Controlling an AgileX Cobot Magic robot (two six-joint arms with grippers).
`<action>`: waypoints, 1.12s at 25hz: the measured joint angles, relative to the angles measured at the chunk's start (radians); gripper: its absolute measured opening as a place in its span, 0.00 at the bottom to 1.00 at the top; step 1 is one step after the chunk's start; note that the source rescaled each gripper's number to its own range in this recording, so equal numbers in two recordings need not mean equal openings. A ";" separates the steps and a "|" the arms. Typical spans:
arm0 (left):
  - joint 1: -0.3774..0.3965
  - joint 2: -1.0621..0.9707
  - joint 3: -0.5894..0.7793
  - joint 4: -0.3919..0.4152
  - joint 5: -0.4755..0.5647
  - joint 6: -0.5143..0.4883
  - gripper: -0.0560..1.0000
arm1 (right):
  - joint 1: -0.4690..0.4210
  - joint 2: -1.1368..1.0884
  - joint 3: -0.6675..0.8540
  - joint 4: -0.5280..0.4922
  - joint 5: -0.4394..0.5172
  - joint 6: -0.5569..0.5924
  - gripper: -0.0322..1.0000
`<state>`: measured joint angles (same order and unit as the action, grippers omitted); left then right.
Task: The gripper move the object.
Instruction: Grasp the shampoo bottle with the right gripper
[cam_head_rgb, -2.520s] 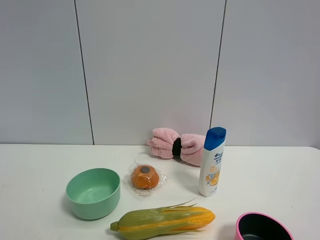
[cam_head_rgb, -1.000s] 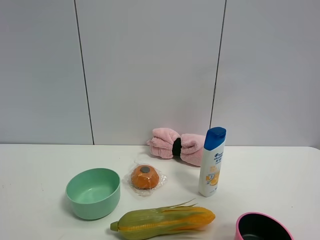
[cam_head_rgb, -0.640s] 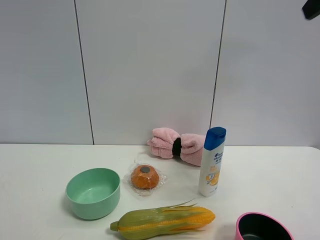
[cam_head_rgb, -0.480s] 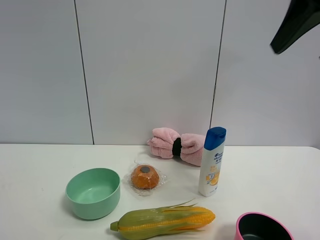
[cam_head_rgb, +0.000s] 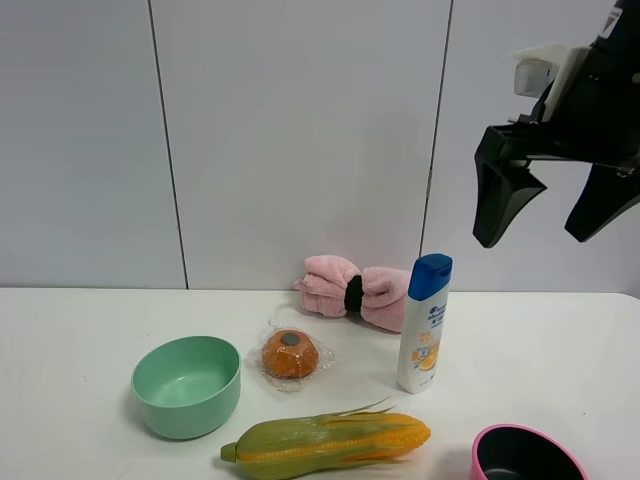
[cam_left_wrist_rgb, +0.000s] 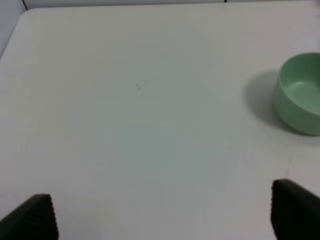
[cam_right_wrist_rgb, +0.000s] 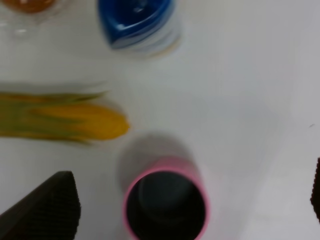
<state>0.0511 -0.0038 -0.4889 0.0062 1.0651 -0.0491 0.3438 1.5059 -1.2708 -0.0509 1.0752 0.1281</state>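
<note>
Bottle (cam_head_rgb: 425, 325) stands upright below the right end effector (cam_head_rgb: 532, 238), whose fingers hang spread, apparently well clear.

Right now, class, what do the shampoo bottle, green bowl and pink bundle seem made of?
Shampoo bottle: glossy white plastic, printed label, blue cap. Green bowl: probably matte plastic, even dull sheen. Pink bundle: fluffy fabric, soft folds.

We log the bottle (cam_head_rgb: 425, 325) as white, blue cap, blue-and-orange label; bowl (cam_head_rgb: 186, 386) mint green; corn (cam_head_rgb: 330, 440) yellow, husk green; towel (cam_head_rgb: 352, 292) pink, black band; cup (cam_head_rgb: 527, 456) pink, dark inside; right gripper (cam_head_rgb: 534, 238) black.
</note>
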 joint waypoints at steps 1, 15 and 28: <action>0.000 0.000 0.000 0.000 0.000 0.000 1.00 | 0.007 0.008 0.000 -0.020 -0.014 -0.008 1.00; 0.000 0.000 0.000 0.000 0.000 -0.001 1.00 | 0.039 0.032 0.318 -0.033 -0.482 -0.298 1.00; 0.000 0.000 0.000 0.000 0.000 0.000 1.00 | 0.039 0.110 0.545 -0.033 -0.957 -0.300 1.00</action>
<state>0.0511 -0.0038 -0.4889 0.0062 1.0651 -0.0491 0.3824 1.6155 -0.7254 -0.0840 0.1179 -0.1715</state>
